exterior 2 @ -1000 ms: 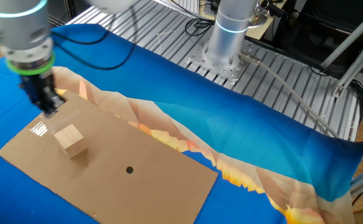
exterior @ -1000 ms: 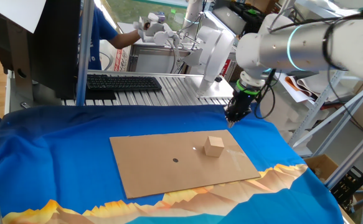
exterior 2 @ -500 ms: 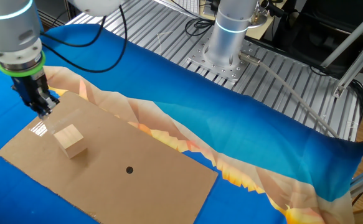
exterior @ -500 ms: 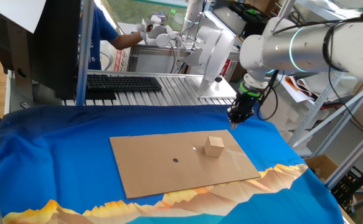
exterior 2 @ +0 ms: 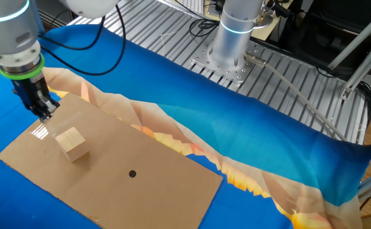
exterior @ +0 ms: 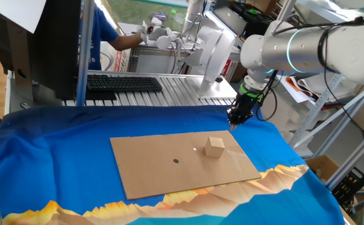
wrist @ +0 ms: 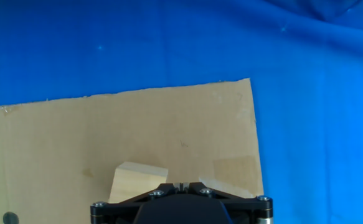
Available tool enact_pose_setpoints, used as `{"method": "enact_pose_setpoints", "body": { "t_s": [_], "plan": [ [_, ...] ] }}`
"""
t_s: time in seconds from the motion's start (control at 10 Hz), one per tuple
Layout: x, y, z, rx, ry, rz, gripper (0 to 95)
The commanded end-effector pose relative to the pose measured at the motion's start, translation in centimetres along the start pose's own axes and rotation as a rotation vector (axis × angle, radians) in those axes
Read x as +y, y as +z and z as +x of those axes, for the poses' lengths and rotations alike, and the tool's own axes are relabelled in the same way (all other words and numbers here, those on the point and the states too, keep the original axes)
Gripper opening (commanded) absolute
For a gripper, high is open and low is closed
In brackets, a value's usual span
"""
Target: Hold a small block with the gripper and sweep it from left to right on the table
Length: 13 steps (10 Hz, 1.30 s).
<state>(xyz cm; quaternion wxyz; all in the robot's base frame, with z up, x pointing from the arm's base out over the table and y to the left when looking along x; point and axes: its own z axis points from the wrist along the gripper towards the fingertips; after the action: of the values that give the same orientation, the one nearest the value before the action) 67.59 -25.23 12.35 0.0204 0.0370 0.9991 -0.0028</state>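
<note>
The small block (exterior: pixel 215 146) is a tan cube resting on the brown cardboard sheet (exterior: pixel 163 169) of the blue-clothed table (exterior: pixel 50 156). It also shows as the block (exterior 2: pixel 70 143) in the other fixed view and the block (wrist: pixel 137 182) at the bottom of the hand view. My gripper (exterior: pixel 233 121) hangs above the sheet's far right corner, apart from the block and above it. In the other fixed view the gripper (exterior 2: pixel 45 114) sits just beyond the block. Its fingers (wrist: pixel 180 185) are pressed together, shut on nothing.
A small dark dot (exterior: pixel 176 161) marks the cardboard sheet. Behind the table stands a grey metal bench with a keyboard (exterior: pixel 122 82). A white robot hand (exterior: pixel 160 34) and a person in blue are further back. The arm's base (exterior 2: pixel 236 32) is bolted to the metal bench.
The gripper has drifted slightly away from the block, toward the sheet's far corner, staying shut. The block has not moved.
</note>
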Motion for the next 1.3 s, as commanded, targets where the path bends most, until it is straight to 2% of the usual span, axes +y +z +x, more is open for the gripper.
{"method": "enact_pose_setpoints", "body": {
  "t_s": [0.1, 0.5, 0.8, 1.1, 1.2, 1.3],
  "plan": [
    [0.06, -0.12, 0.18, 0.007, 0.004, -0.001, 0.0],
    [0.01, -0.04, 0.42, 0.007, 0.008, -0.011, 0.0],
    [0.00, -0.14, 0.43, 0.016, 0.011, -0.007, 0.0],
    [0.00, -0.14, 0.43, 0.006, 0.017, 0.001, 0.0],
    [0.00, -0.14, 0.43, 0.019, 0.006, -0.007, 0.0],
    [0.00, -0.14, 0.43, 0.052, 0.003, -0.002, 0.0]
  ]
}}
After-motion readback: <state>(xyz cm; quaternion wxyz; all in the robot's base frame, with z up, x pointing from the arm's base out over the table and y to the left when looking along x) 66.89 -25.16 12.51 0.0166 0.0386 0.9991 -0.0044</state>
